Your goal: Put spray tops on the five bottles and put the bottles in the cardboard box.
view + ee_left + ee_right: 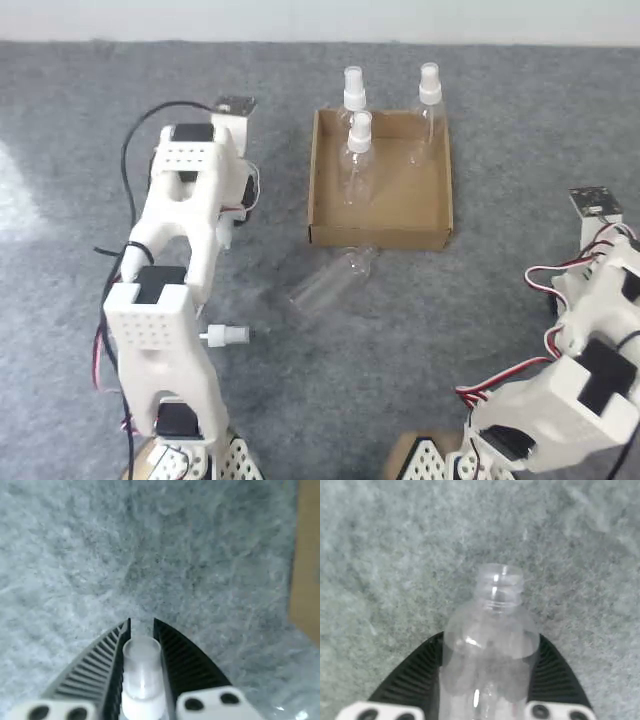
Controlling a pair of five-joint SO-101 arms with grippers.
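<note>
**Surface:** grey carpet (500,300) with a pale wall strip along the far edge. The cardboard box (318,180) sits at centre and holds 3 capped bottles upright – one forward (358,155), 2 at the far side (354,92) (430,100).

**On the carpet:** just in front of the box lies a loose bottle (332,283) without a top. A loose spray top (226,335) lies beside the left arm (190,210).

**Arms:** the left arm is stretched forward, left of the box. Its left gripper (141,630) is clamped on a spray top (141,662). The right arm (590,370) is folded back – its right gripper (491,639) is closed around an open-necked held bottle (492,615).
</note>
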